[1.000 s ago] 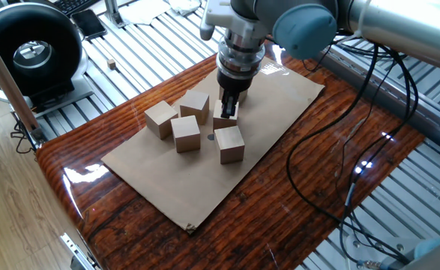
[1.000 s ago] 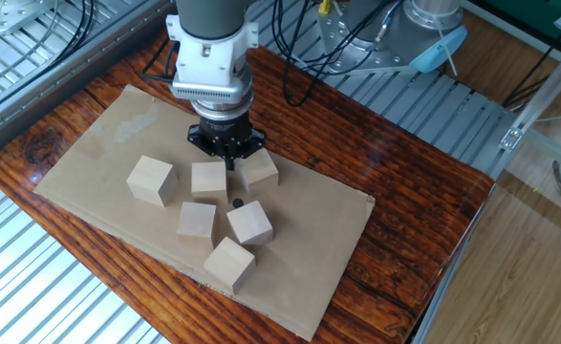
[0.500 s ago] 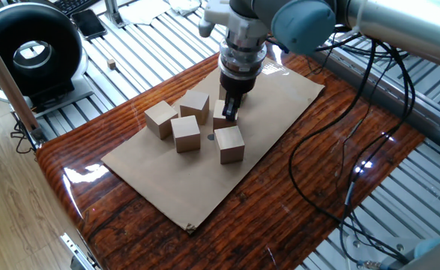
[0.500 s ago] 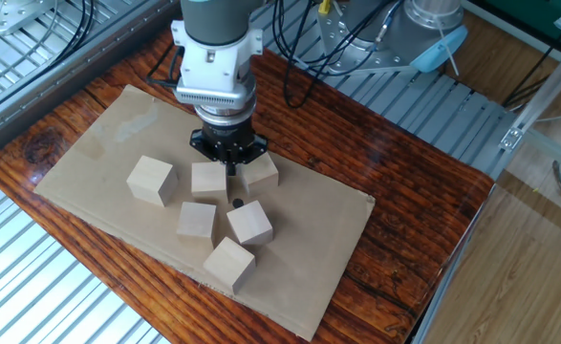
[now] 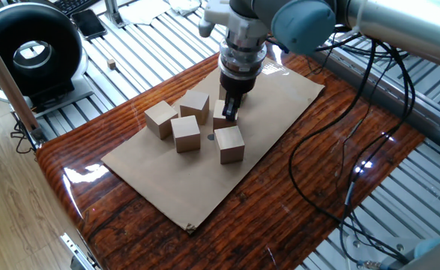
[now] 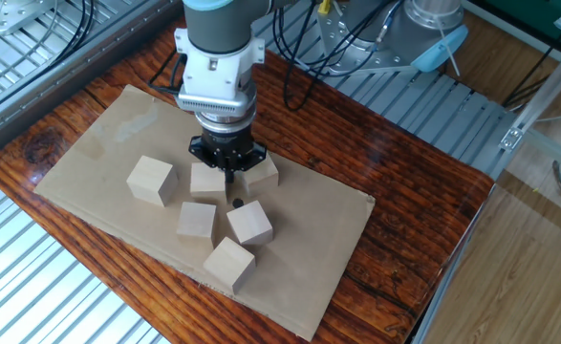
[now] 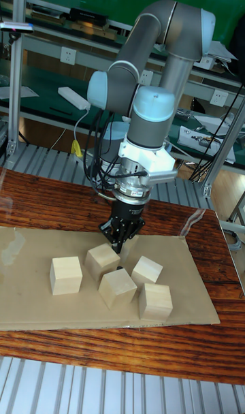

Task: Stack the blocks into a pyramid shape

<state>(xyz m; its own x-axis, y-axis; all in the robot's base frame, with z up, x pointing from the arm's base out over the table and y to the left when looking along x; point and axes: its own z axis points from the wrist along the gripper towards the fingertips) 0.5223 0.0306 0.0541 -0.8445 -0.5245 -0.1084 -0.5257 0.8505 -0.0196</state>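
The other fixed view looks down on the cardboard sheet [image 6: 98,153] and shows six blocks [image 6: 195,220] in a loose cluster near its middle, plus a small dark spot [image 6: 235,203] on the sheet between them. In one fixed view only five blocks [image 5: 186,133] show clearly, because the gripper [image 5: 229,110] hides most of the sixth. That view alone catches a much tinier wooden cube [image 5: 112,64] off on the metal slats, well apart from the bench [image 5: 294,172]. The tall fixed view shows the whole arm [image 7: 160,60] reaching down from behind.

Room-wise, the cluster reaches close to the sheet's long edges; the sheet's far corner, behind the gripper [image 6: 227,162], is bare, and the near corner too. A black cable [image 5: 332,142] loops over the bench's bare wood past the sheet's long edge.

The fingers [image 7: 120,240] come down between two blocks at the back of the cluster, one block [image 6: 207,181] just beside them and another [image 6: 260,170] on the opposite side. They look close together, touching or nearly touching those blocks, but I can't tell if they're clamped on either.
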